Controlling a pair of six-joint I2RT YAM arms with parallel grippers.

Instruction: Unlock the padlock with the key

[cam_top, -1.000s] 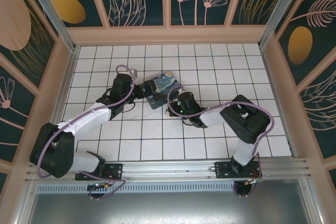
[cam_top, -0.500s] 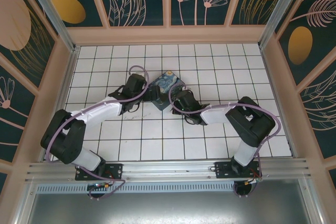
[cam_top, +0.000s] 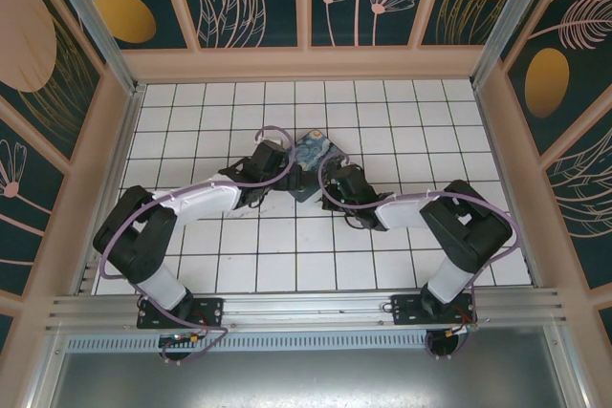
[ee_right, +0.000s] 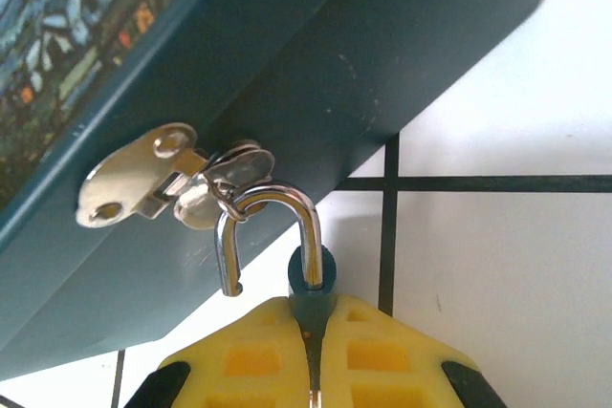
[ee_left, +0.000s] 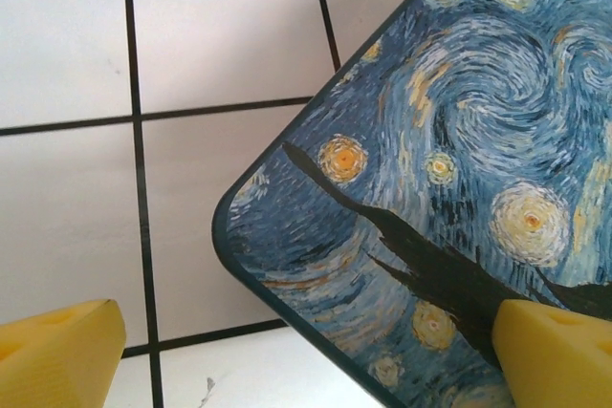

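The padlock (ee_right: 313,279) is a small teal body pinched between my right gripper's (ee_right: 313,308) yellow pads. Its silvery shackle (ee_right: 268,200) stands open, one end free, and hooks through the ring of the metal hasp (ee_right: 143,174) on the side of the painted blue box (ee_right: 287,64). My left gripper (ee_left: 311,355) is open and hovers over a corner of the box lid (ee_left: 459,140), one finger (ee_left: 62,355) above the tiles and the other above the lid. From above, both grippers, left (cam_top: 290,173) and right (cam_top: 323,182), meet at the box (cam_top: 311,153). The key is hidden.
White tiled floor (cam_top: 287,236) with dark grout lines surrounds the box. Patterned walls (cam_top: 96,140) close in the back and both sides. A metal rail (cam_top: 306,308) with the arm bases runs along the near edge.
My left arm has swung right, bringing its open gripper over the box corner. The box has shifted a little right. My right gripper stays shut at the hasp.
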